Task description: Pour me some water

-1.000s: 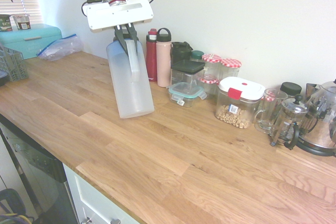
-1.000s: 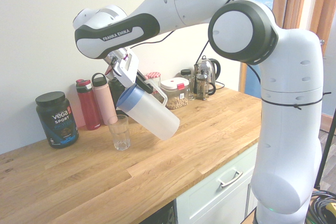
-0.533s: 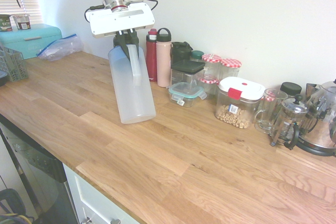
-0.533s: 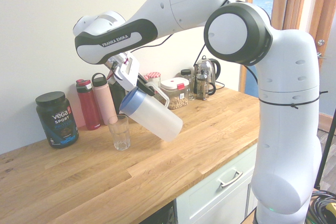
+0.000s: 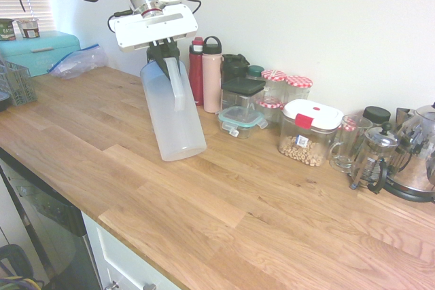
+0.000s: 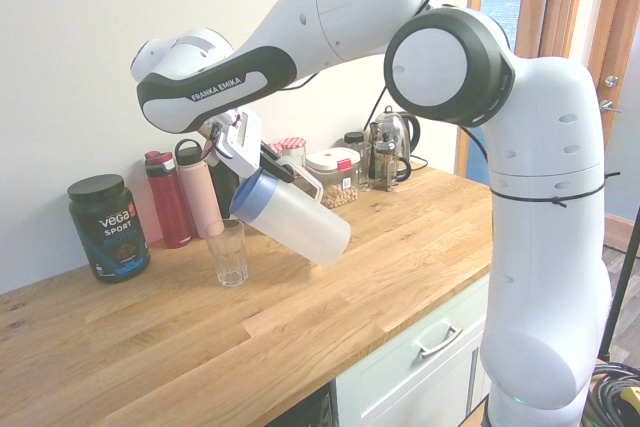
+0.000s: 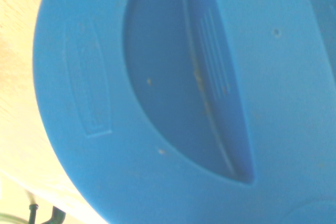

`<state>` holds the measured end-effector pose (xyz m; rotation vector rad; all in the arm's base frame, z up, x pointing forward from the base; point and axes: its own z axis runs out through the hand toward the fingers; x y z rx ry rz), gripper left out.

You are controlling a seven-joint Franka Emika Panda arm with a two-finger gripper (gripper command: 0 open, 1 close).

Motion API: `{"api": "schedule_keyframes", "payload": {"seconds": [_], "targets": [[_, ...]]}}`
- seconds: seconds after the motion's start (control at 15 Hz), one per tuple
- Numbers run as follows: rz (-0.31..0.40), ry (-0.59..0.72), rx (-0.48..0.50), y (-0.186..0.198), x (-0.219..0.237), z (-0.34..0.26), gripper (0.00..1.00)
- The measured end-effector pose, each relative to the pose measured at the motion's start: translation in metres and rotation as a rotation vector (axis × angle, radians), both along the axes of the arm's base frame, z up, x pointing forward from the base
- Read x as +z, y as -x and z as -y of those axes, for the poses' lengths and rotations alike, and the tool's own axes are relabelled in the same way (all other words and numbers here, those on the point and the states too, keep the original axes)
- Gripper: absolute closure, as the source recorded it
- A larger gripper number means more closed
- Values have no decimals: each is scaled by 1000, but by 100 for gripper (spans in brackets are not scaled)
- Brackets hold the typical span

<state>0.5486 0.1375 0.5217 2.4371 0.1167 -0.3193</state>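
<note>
Arm (image 6: 540,147): glossy white rounded shells, dark grey joint rings
Marking: "FRANKA EMIKA" on a black band
Wrist: silver collar, red ring, black cable
Pincer (image 5: 163,51): white block, dark fingers

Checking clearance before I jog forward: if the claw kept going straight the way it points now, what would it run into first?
The claw is shut on the pitcher by its handle, pointing down and toward the wall. The pitcher's base would lead, probably meeting the wooden counter first; depth is uncertain.

Wooden counter (image 5: 224,215): glass (image 6: 228,253), jars (wall side) (image 5: 285,89)
</note>
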Motion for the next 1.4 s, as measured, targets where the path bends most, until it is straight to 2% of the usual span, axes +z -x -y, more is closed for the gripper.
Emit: {"api": "schedule_keyframes", "payload": {"seconds": [0.33, 0.6, 0.73, 1.0, 1.13, 1.4], "targets": [[26, 16, 17, 2, -2, -9, 100], [119, -28, 26, 15, 24, -7, 100], [179, -106, 8, 33, 51, 5, 100], [322, -262, -131, 82, 103, 75, 100], [380, -315, -222, 103, 107, 117, 100], [452, -423, -426, 149, 87, 199, 100]]}}
